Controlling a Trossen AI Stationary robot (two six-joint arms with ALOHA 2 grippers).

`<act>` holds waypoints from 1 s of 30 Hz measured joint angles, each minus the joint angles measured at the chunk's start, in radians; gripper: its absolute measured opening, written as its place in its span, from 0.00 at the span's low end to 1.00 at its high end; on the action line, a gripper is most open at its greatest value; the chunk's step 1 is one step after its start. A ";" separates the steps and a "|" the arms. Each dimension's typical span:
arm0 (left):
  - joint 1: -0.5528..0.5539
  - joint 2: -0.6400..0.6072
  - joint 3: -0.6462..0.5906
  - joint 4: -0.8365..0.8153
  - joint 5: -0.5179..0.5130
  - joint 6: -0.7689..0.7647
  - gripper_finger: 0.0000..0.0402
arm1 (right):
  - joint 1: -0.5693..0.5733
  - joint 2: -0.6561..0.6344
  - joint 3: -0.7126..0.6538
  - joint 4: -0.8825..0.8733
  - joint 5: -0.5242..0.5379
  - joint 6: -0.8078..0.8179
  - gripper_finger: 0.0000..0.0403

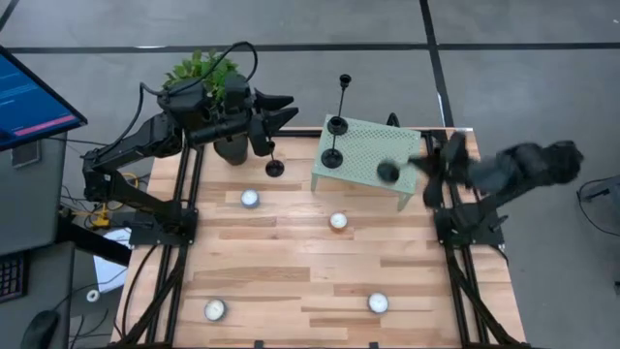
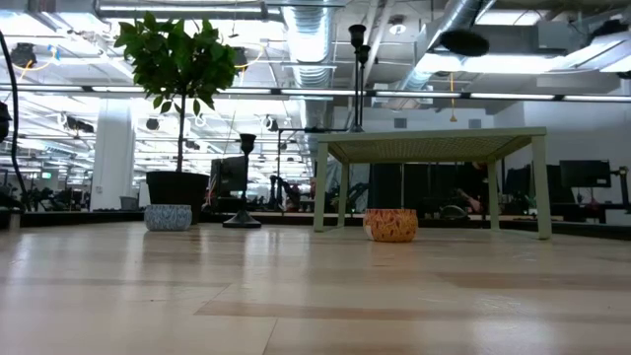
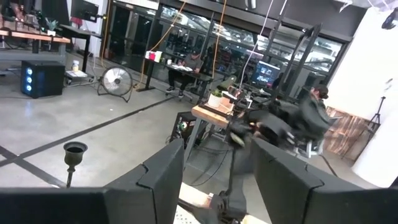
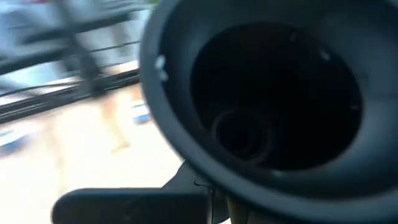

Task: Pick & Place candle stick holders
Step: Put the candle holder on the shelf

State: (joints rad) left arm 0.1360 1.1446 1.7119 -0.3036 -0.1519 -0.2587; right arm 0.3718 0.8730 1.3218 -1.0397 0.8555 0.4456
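1. wooden table (image 1: 291, 271) fills the middle, with a small green stand (image 1: 368, 155) at its far side.
2. right gripper (image 1: 423, 163) is shut on a candle holder (image 1: 387, 173) and holds it above the stand.
3. two more candle holders (image 1: 335, 126) stand on the stand, just past the right gripper.
4. left gripper (image 1: 281, 109) is half open and holds nothing; another holder (image 1: 274, 167) stands on the table just below it.

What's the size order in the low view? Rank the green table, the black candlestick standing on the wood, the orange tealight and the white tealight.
1. green table
2. black candlestick
3 and 4. orange tealight and white tealight: nearly alike. The orange one looks slightly bigger but may simply be nearer the camera, so these two are not ranked.
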 joint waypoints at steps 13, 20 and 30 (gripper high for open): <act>0.000 -0.004 0.000 0.013 0.000 0.000 0.46 | -0.817 0.185 0.061 0.192 -0.492 -0.419 0.00; 0.000 -0.004 0.000 0.014 0.000 0.000 0.46 | -0.952 0.379 0.061 0.299 -0.685 -0.511 0.00; 0.000 -0.004 0.000 0.017 0.000 0.000 0.46 | -0.997 0.516 0.060 0.385 -0.731 -0.600 0.00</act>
State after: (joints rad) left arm 0.1356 1.1408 1.7119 -0.2861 -0.1520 -0.2584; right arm -0.6250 1.3891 1.3819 -0.6544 0.1244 -0.1541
